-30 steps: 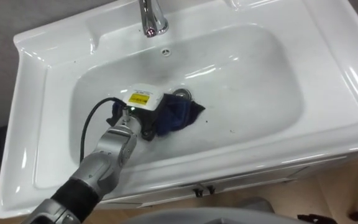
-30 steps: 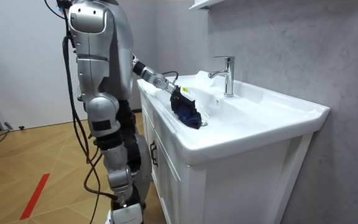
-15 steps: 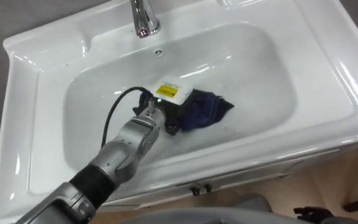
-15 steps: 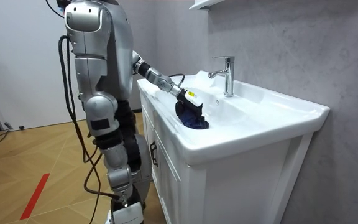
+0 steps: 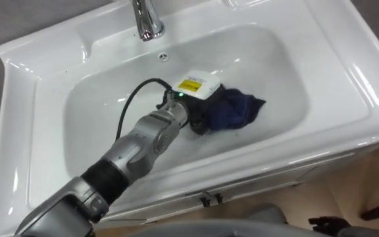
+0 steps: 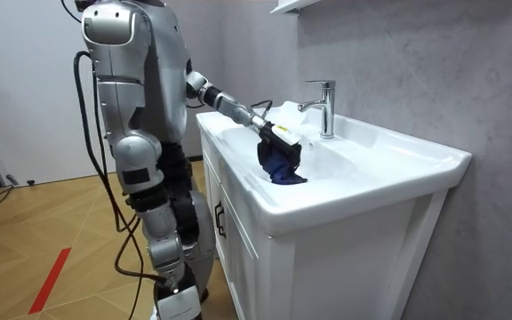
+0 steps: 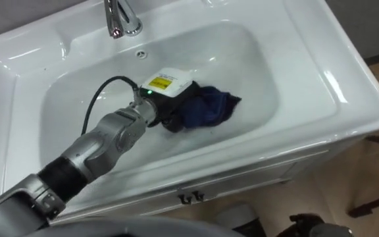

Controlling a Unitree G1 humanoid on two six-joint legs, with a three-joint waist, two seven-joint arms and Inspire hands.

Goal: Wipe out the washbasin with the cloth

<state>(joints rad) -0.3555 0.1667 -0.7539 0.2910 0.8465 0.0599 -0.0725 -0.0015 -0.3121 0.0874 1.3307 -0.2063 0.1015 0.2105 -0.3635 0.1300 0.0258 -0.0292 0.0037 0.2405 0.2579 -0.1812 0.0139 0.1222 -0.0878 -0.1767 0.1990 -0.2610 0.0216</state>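
The left robot hand (image 5: 190, 110) is sunk into a dark blue cloth (image 5: 237, 110) bunched at its right in the basin (image 5: 91, 115); its grip cannot be told.

— The left hand (image 5: 191, 117) has been swept rightward along the floor of the basin (image 5: 94, 108), and the dark blue cloth (image 5: 239, 108) has been dragged along with it!
— Confirmed. The drain, seen just beyond the hand a second ago, is now covered.
— In the room view the arm has been stretched further out, and the hand brought nearer the faucet (image 6: 325, 107).
— And the torso has been shifted toward the room view's left. The eye views have been swung slightly, too.
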